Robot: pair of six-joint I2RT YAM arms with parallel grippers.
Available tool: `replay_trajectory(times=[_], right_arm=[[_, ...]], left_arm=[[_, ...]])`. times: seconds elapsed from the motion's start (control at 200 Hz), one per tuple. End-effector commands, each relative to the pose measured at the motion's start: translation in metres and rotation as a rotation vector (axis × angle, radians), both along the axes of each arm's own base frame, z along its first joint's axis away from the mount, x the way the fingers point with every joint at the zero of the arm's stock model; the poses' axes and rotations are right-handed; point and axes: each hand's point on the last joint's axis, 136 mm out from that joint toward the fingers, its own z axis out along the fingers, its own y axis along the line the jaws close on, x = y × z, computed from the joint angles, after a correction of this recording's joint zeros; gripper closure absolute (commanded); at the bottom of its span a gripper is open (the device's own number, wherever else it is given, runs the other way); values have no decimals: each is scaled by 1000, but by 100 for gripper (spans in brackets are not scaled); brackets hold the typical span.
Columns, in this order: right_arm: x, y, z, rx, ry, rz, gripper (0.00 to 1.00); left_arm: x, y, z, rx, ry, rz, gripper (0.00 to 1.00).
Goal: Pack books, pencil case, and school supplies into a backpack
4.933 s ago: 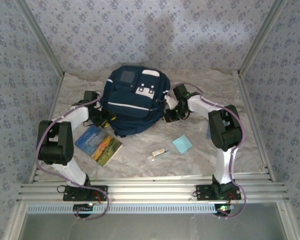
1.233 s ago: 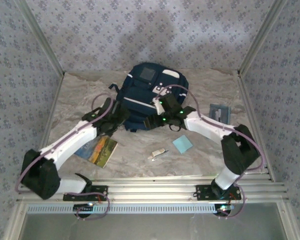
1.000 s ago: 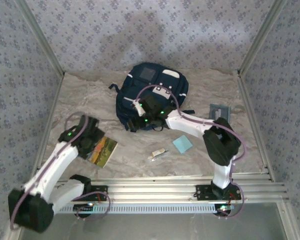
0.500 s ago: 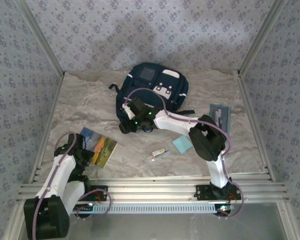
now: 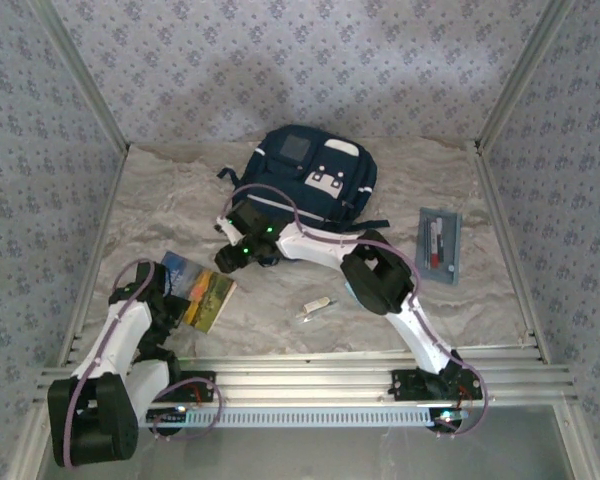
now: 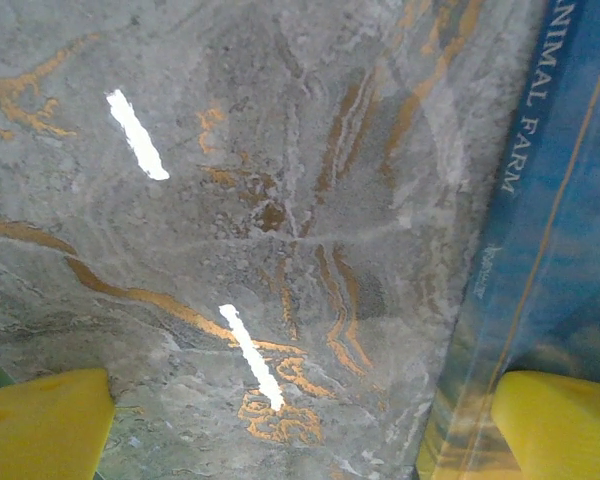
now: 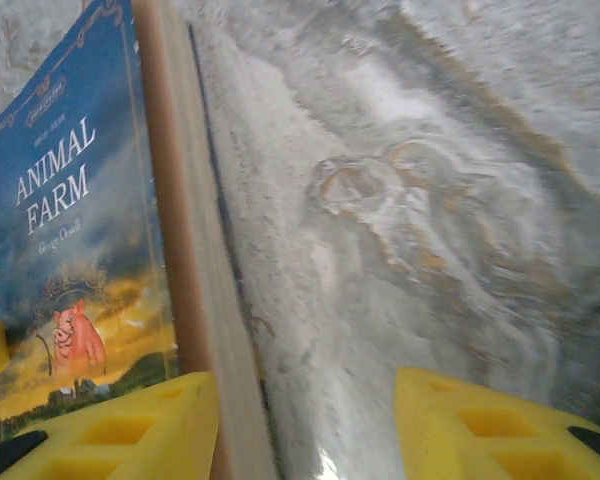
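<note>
Hand on the left (image 5: 166,303) spread as wide as can be, gripping nothing, low over the counter (image 6: 280,200). One finger (image 6: 42,420), yellow, above bare marble, the other above the edge of the book (image 6: 555,200), flat beneath and lettered ANIMAL FARM.

Just across that book, hand on the right (image 5: 230,258), partly spread, likewise empty. One finger (image 7: 110,430) over the cover by the pig picture, the other over bare counter, page edge in between, untouched as far as can be told.

Just beyond the hand on the right, on its far side, backpack (image 5: 310,185), flat on the counter. Further out, on that arm's near side, small white stick (image 5: 315,308). Farthest off, well to the right, pencil case (image 5: 440,245), apart from everything else.
</note>
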Motion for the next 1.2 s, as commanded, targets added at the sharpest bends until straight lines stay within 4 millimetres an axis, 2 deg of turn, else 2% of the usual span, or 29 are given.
replay_trajectory(times=[0.0,0.21,0.445,0.585,0.75,0.929,0.999,1.094,1.194], right_arm=[[-7,11,-4,-2,47,31,49],[-15,13,-32,-75,86,52,51],[-20,4,-62,-138,133,40,70],[-21,-2,-68,-166,138,30,72],[-19,-5,-67,-181,127,25,72],[-19,-5,-66,-184,119,25,72],[-18,-5,-66,-184,118,23,72],[-19,-4,-65,-182,116,24,72],[-21,-3,-65,-184,113,31,72]], left_arm=[[57,-7,4,-18,-254,-123,0],[74,-12,10,-39,-376,-139,0],[91,-22,2,-107,-442,-136,0],[106,-25,16,-111,-525,-156,0],[99,-21,30,-93,-542,-129,0],[66,-12,46,-54,-479,-58,0],[60,-11,51,-50,-493,-39,0],[62,-10,49,-52,-504,-21,0],[68,-13,36,-77,-500,-15,0]])
